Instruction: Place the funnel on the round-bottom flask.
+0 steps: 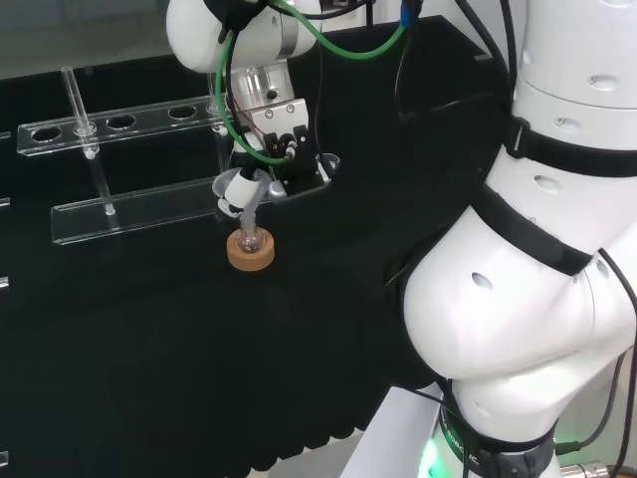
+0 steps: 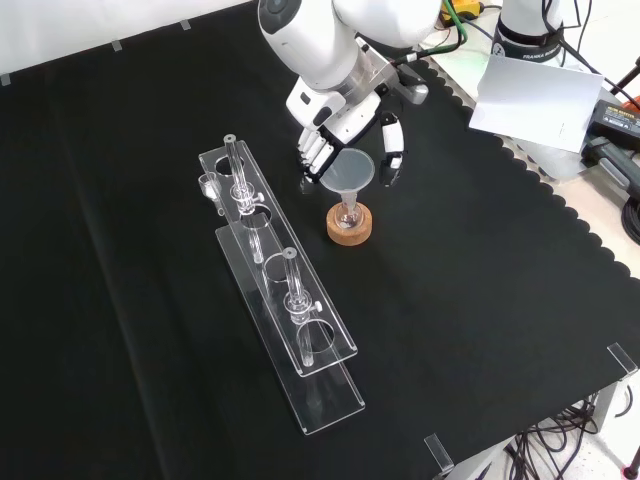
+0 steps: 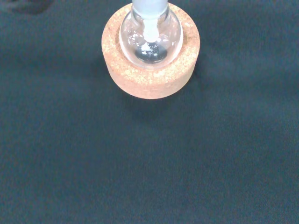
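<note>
Funnel (image 2: 349, 172): clear, cone-shaped, light and stiff by the look of it, smooth enough to slip and likely to crack if knocked; best taken by the wide rim, where the fingers have something to bear on. It stands with its stem down in the neck of the flask (image 3: 150, 39), the cone tilted a little in the head view, so whether it is fully seated cannot be told. Flask: small round-bottomed glass vessel, fragile, resting in a cork ring (image 2: 350, 223) on the black worktop (image 2: 480, 300); the wrist view shows the stem end inside the bulb and no plain sign of liquid. Hand (image 2: 345, 135): black and white, set just behind and around the cone, fingers (image 2: 313, 155) on one side and thumb on the other in the front view; whether they touch the rim or stand just clear of it cannot be told from these pictures. Rack (image 2: 285, 290): clear plastic, long, lying to the left of the cork ring in the front view, well apart from it, with round holes along its top and a few thin clear tubes upright in them; contents of the tubes cannot be made out.
</note>
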Available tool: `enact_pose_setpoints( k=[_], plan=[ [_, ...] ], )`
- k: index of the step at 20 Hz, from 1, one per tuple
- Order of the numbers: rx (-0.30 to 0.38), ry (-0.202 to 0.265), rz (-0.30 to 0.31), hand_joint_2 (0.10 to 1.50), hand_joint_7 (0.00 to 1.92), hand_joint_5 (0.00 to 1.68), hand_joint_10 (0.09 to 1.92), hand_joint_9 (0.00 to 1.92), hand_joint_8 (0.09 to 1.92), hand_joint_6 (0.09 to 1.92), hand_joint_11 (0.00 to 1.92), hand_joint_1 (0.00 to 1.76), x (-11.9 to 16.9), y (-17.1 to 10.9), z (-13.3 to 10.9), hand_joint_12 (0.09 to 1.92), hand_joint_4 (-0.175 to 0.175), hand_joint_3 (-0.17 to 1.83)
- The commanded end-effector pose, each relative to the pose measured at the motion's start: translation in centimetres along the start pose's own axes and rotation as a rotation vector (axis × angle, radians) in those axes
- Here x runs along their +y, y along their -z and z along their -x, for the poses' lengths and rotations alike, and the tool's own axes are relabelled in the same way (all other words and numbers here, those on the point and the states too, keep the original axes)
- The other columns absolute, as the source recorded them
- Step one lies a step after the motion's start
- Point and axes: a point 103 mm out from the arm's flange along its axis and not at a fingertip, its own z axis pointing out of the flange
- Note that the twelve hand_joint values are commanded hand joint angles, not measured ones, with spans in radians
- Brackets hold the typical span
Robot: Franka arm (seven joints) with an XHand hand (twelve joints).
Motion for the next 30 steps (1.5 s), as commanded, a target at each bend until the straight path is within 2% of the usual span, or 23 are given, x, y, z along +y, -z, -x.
enact_pose_setpoints(
  k=[1,5,8,14,16,19,21,24,30],
  plan=[
    [-0.011,0.016,0.037,0.63,0.00,0.22,0.75,0.25,0.53,0.09,0.32,0.59,-0.4,0.2,0.0,1.42,-0.064,0.38],
    [0.014,0.050,0.154,0.63,0.00,0.15,0.80,0.11,0.34,0.09,0.23,0.56,-1.5,0.9,0.2,1.47,-0.059,0.31],
    [0.029,0.054,0.221,0.62,0.00,0.12,0.82,0.07,0.28,0.09,0.21,0.54,-2.3,2.0,0.5,1.48,-0.059,0.27],
    [0.055,0.047,0.296,0.63,0.00,0.11,0.83,0.06,0.32,0.09,0.19,0.54,-3.6,3.9,1.7,1.49,-0.060,0.25],
    [0.078,0.059,0.334,0.64,0.00,0.13,0.81,0.11,0.42,0.09,0.19,0.55,-4.0,4.3,2.4,1.49,-0.065,0.23],
    [0.096,0.061,0.349,0.66,0.05,0.22,0.73,0.28,0.59,0.09,0.27,0.59,-4.4,4.9,3.5,1.45,-0.070,0.22],
    [0.095,0.059,0.362,0.67,0.09,0.26,0.70,0.35,0.64,0.09,0.29,0.62,-4.6,5.2,4.3,1.42,-0.071,0.23],
    [0.100,0.059,0.352,0.67,0.14,0.31,0.68,0.40,0.67,0.09,0.31,0.68,-4.8,5.5,5.7,1.40,-0.070,0.25],
    [0.129,0.023,0.339,0.66,0.16,0.34,0.64,0.43,0.67,0.09,0.33,0.78,-4.6,6.3,9.4,1.38,-0.067,0.32]
  ],
)
